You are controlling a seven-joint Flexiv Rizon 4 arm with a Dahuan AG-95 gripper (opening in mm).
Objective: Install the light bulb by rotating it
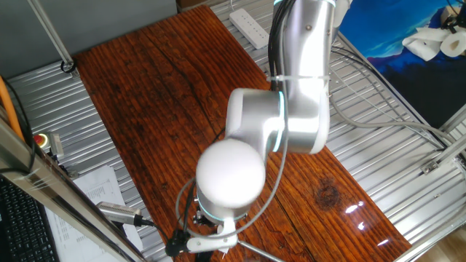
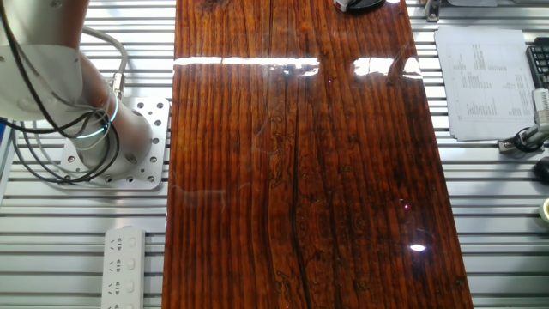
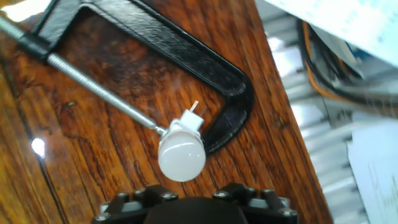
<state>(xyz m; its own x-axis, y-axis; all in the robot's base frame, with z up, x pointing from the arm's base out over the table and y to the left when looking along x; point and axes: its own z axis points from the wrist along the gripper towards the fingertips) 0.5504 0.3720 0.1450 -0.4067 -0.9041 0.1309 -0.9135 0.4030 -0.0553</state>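
In the hand view the light bulb (image 3: 181, 157), small, white and frosted, stands on a pale base (image 3: 188, 122) at the tip of a black C-clamp's (image 3: 186, 53) screw (image 3: 93, 87) on the wooden table (image 3: 112, 168). My gripper (image 3: 196, 198) shows only at the bottom edge, just short of the bulb. Its two black finger blocks (image 3: 149, 196) stand apart with nothing between them, and it does not touch the bulb. In one fixed view the arm's round white joint cap (image 1: 229, 175) hides the bulb and most of the gripper. The other fixed view shows neither.
The table's right edge (image 3: 292, 124) runs close beside the clamp, with cables (image 3: 329, 68) and papers (image 3: 379, 162) past it. A white power strip (image 1: 247, 25) lies at the far end. A red button (image 1: 42, 139) and printed sheets (image 1: 95, 189) sit on the metal bench.
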